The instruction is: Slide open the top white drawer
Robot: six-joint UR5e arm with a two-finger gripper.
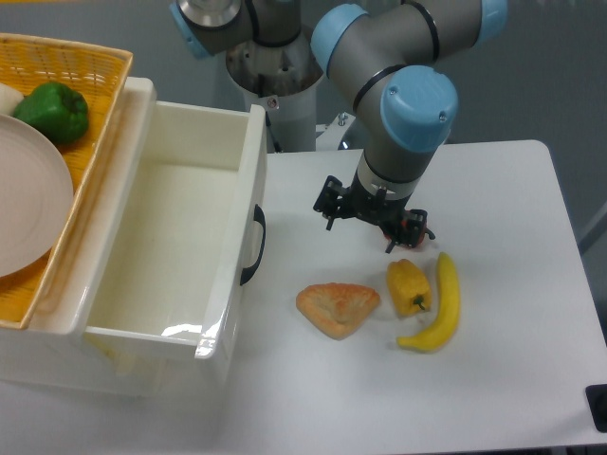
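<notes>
The top white drawer (248, 161) stands pulled out toward the right, and its deep cream-white inside shows empty. Its curved black handle (253, 245) sits on the front face, which faces the table's middle. My gripper (373, 218) hangs over the table to the right of the handle, well apart from it, pointing down. Its black fingers (328, 203) are spread to both sides under the wrist and hold nothing. The lower drawer is hidden under the upper one.
A yellow woven basket (104, 66) rests on the cabinet at the left, with a green pepper (54, 112) and a pale plate (28, 204) in it. On the table below the gripper lie a pastry (337, 308), a yellow pepper (408, 286) and a banana (443, 305).
</notes>
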